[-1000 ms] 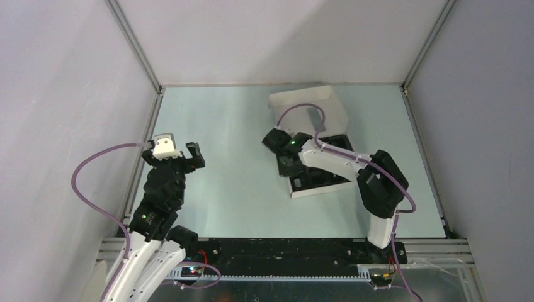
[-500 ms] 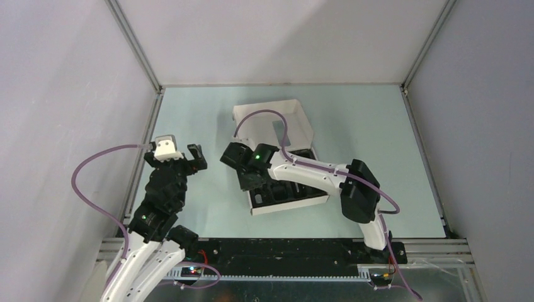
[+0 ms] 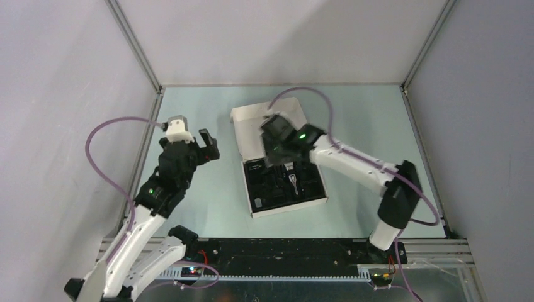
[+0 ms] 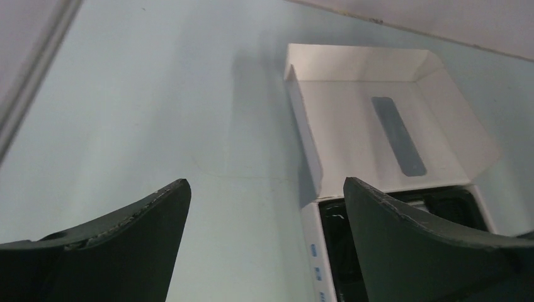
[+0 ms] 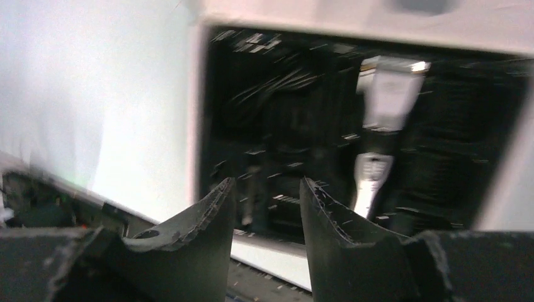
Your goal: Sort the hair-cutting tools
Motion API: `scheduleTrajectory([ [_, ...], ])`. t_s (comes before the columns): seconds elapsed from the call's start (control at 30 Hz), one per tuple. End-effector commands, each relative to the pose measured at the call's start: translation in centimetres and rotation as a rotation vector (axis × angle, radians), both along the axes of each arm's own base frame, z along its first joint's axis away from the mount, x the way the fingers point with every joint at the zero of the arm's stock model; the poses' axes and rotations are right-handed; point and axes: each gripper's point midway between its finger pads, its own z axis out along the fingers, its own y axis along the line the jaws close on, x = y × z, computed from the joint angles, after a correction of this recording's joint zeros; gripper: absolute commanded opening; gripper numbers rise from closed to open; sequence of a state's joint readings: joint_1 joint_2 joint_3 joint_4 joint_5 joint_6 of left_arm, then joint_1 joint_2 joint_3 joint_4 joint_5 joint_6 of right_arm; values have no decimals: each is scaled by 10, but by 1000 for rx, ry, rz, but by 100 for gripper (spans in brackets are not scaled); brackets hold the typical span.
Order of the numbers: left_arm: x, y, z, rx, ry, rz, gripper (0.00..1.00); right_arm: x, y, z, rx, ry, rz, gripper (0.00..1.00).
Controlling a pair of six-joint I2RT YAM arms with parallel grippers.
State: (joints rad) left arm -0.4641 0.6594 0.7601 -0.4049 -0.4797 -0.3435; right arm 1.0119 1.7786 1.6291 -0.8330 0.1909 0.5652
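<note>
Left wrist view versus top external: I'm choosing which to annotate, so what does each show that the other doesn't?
Only left wrist: the grey strip inside the lid of the white box. Only top external: the right gripper above the box, and the hair clipper lying in the black tray. Both: the box with its lid open, and the left gripper open, holding nothing.

There were two grippers, the left gripper [image 4: 264, 189] and the right gripper [image 5: 267, 189]. Under the right one sat one white box [image 3: 252, 129], one black tray [image 3: 313, 187] and one hair clipper [image 5: 385, 88].
</note>
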Motion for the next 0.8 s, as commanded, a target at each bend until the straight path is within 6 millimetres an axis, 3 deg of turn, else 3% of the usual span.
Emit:
scheduleTrajectory([
  [0.0,18,-27,13,-147,64,-68,98,62,-81,30,44,-100,-132,47],
  [0.07,35,-30,-1,-169,149,-51,98,99,-120,31,60,-128,-222,49],
  [0.1,42,-32,5,-196,152,-44,98,106,-126,31,76,-123,-231,49],
  [0.13,53,-31,-11,-196,217,-30,98,124,-142,30,78,-130,-273,50],
  [0.17,61,-32,-1,-211,211,-24,98,134,-146,36,93,-141,-282,50],
  [0.2,71,-31,-18,-194,274,-4,98,149,-158,29,79,-137,-310,49],
  [0.23,80,-32,-9,-192,267,0,98,162,-159,29,77,-142,-318,49],
  [0.27,91,-34,-23,-168,319,10,98,174,-167,30,70,-156,-327,49],
  [0.3,99,-35,-16,-163,319,13,98,189,-165,29,72,-160,-326,49],
  [0.33,110,-37,-29,-142,364,20,98,198,-169,27,59,-162,-326,49],
  [0.37,120,-40,-21,-140,354,21,99,213,-166,26,57,-170,-323,49],
  [0.4,129,-39,-39,-110,408,38,98,220,-168,22,39,-166,-315,49],
  [0.43,138,-39,-32,-103,403,48,97,235,-164,22,36,-176,-311,49],
  [0.47,147,-41,-49,-81,448,54,97,241,-165,19,22,-173,-303,49],
  [0.5,157,-43,-42,-79,437,56,96,255,-161,15,21,-177,-300,49],
  [0.53,165,-45,-60,-61,478,59,96,260,-163,12,10,-175,-297,49],
  [0.57,174,-47,-54,-61,466,59,95,272,-159,8,9,-180,-295,48],
  [0.6,181,-48,-70,-45,502,63,95,280,-158,14,9,-204,-297,48],
  [0.63,190,-50,-66,-45,495,65,94,287,-158,0,-10,-192,-296,48],
  [0.67,196,-51,-81,-32,527,68,94,294,-158,5,-10,-214,-302,48],
  [0.73,213,-56,-82,-29,526,67,92,305,-158,-10,-35,-211,-310,47],
  [0.77,217,-56,-96,-15,554,73,89,309,-157,-11,-33,-219,-311,47],
])
